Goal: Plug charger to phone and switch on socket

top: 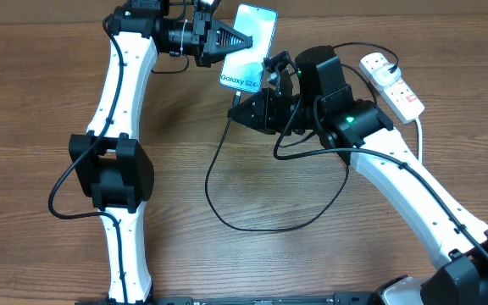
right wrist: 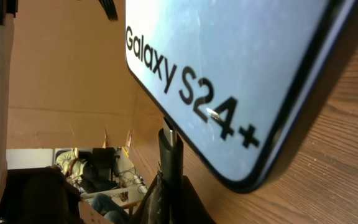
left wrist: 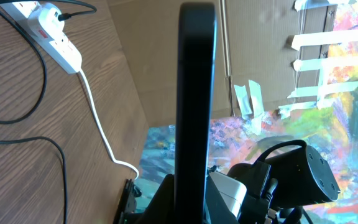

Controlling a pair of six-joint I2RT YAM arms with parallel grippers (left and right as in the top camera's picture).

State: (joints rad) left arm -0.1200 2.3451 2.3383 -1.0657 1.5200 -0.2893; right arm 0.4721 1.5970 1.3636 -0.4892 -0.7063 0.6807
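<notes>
The phone (top: pixel 252 38) with its light blue "Galaxy S24+" screen is held off the table at the back, my left gripper (top: pixel 242 41) shut on its side. The left wrist view shows the phone (left wrist: pixel 196 93) edge-on and upright between the fingers of that gripper (left wrist: pixel 194 202). My right gripper (top: pixel 237 110) is shut on the charger connector (right wrist: pixel 169 152). The connector's tip reaches the phone's (right wrist: pixel 229 68) bottom edge; I cannot tell if it is seated. The black charger cable (top: pixel 269 222) loops over the table. The white socket (top: pixel 392 80) lies at the back right.
A thick white cord (left wrist: pixel 98 118) runs from the socket (left wrist: pixel 55 34) toward the table's edge. A black lead enters a white plug (left wrist: pixel 50 15) on the strip. Cardboard walls and a colourful sheet stand beyond the table.
</notes>
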